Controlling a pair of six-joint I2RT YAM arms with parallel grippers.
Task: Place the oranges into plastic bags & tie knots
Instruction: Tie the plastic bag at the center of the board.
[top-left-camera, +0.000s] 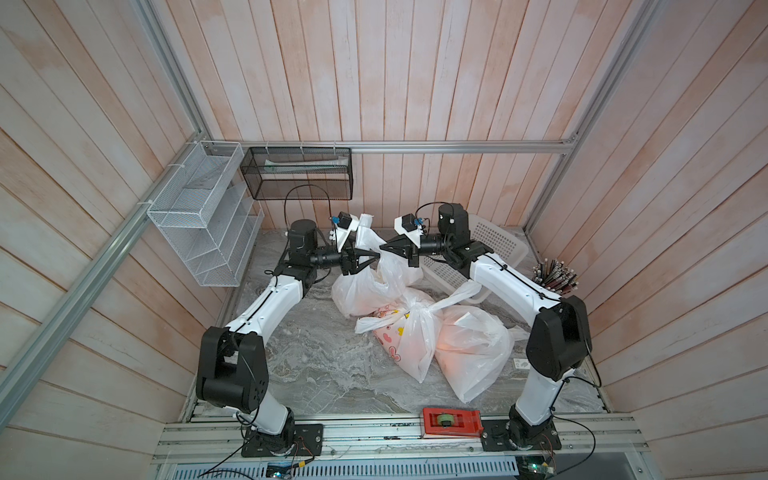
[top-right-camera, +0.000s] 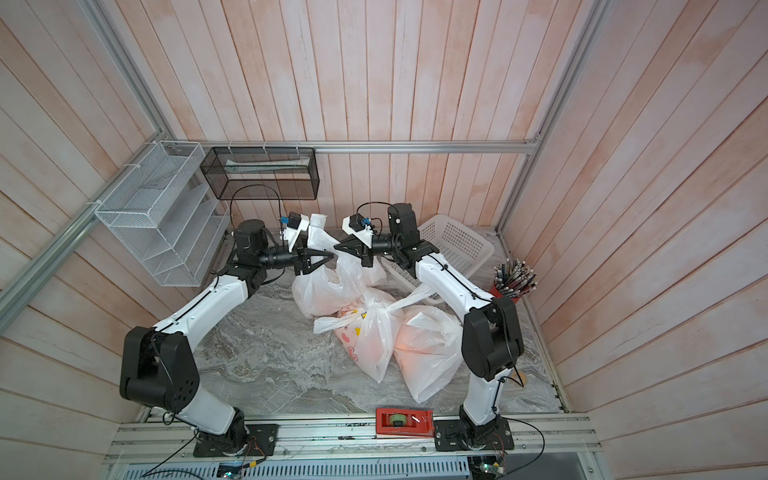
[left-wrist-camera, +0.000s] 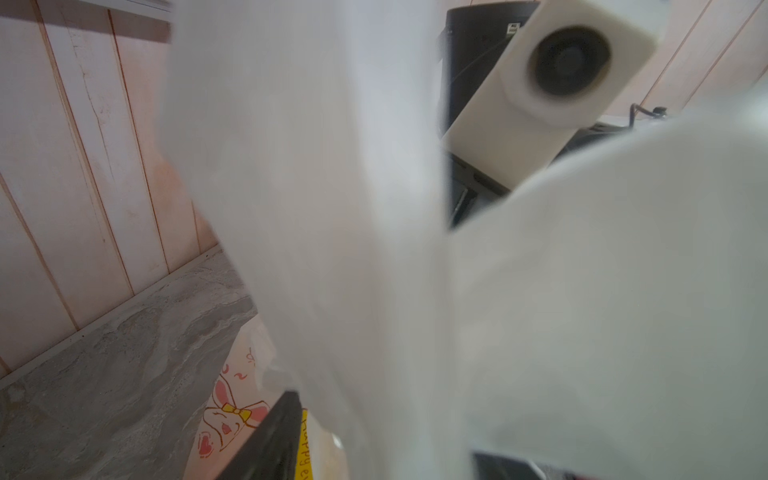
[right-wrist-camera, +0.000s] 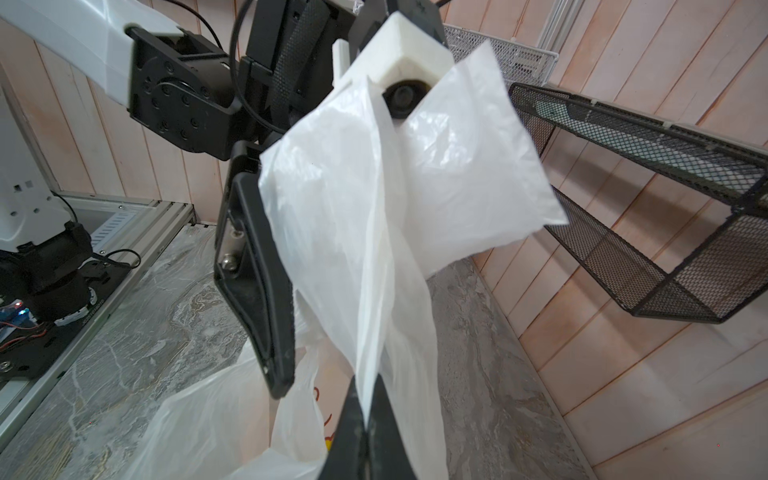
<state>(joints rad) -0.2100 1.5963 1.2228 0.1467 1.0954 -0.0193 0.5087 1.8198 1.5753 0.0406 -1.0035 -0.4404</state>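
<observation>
Though bag (left-wrist-camera: 311, 187) veils left wrist, right claw (right-wrist-camera: 365, 415) pinches

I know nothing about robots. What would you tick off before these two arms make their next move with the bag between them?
1. Right gripper gripping the handle strap: ok, shut on it.
2. Left gripper free of plastic: cannot tell; its jaws stand apart with plastic between them.
3. Left wrist camera has a clear view: not ok, white plastic covers most of its picture.
4. Knot on the unknotted bag: not ok, none tied yet.
5. Printed bag, with its knot done, out of the way: cannot tell; it lies right beside, perhaps touching.
</observation>
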